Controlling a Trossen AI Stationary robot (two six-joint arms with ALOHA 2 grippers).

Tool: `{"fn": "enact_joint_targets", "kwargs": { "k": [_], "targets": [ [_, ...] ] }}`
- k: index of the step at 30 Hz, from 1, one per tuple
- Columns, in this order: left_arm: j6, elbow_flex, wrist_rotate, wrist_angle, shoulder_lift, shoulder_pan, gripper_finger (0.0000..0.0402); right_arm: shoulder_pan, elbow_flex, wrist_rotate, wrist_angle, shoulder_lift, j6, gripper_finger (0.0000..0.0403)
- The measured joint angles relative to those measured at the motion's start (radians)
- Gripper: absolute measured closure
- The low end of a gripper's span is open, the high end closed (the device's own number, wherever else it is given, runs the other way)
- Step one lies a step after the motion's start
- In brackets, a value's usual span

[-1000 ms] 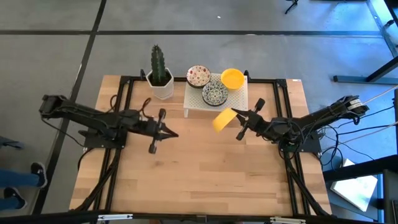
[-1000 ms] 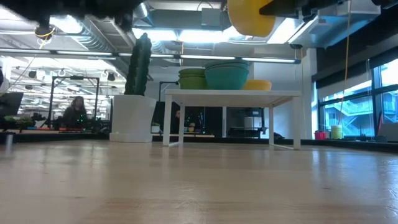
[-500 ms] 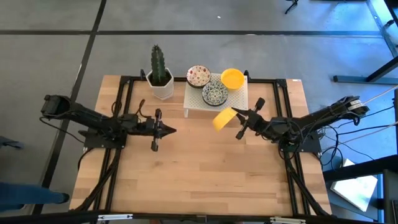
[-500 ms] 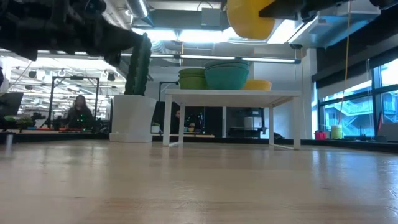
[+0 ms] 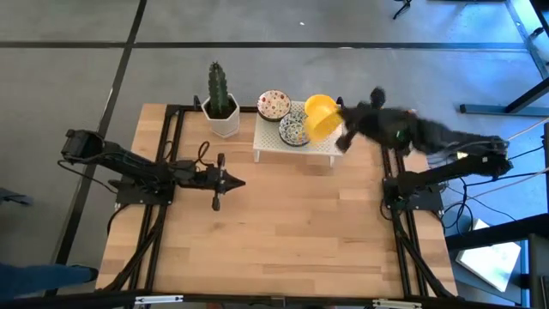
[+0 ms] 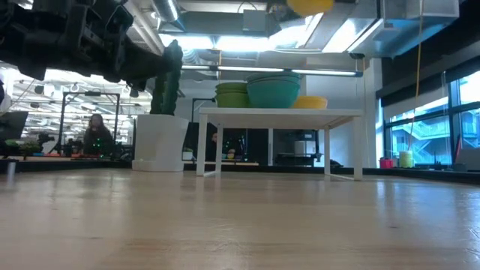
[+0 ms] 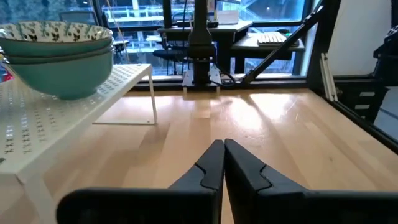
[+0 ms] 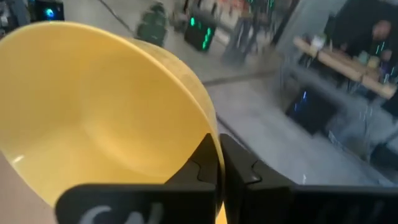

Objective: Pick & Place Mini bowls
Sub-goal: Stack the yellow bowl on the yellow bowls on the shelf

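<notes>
Gripping yellow bowl [image 8: 93, 118], right gripper [image 8: 219, 163] (above rack [image 5: 296, 143]).

We see the rack [image 5: 296, 142] at the table's [image 5: 274, 249] back edge, bowls [image 5: 296, 129] on it, the cactus pot [image 5: 222, 116] just left of it.

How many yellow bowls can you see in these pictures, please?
2 at least: one yellow bowl pinched by its rim in the right gripper, held above the white rack, and one yellow stack resting on the rack, which may hold more bowls nested under it.
</notes>
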Motion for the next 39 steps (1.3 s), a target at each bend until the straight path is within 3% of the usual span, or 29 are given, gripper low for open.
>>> {"fn": "enact_joint_targets", "kwargs": {
  "k": [10,19,23,27,39],
  "targets": [
    [-0.006,0.0,0.0,0.0,0.006,0.0,0.0396,-0.384,0.52,-0.358,-0.521,0.277,0.028,0.0401],
    [-0.008,0.0,0.0,0.0,0.006,0.0,0.0394,-0.639,0.904,-0.579,-0.894,0.604,-0.025,0.0401],
    [-0.015,0.0,0.0,0.0,0.006,0.0,0.0395,-0.696,0.997,-0.601,-0.967,0.72,-0.066,0.0401],
    [-0.026,0.0,0.0,-0.001,0.006,0.0,0.0397,-0.742,1.068,-0.702,-1.008,0.811,-0.108,0.0401],
    [-0.065,0.0,0.002,-0.01,0.006,0.0,0.0397,-0.806,1.045,-0.82,-1.019,0.909,-0.1,0.0401]
  ]
}}
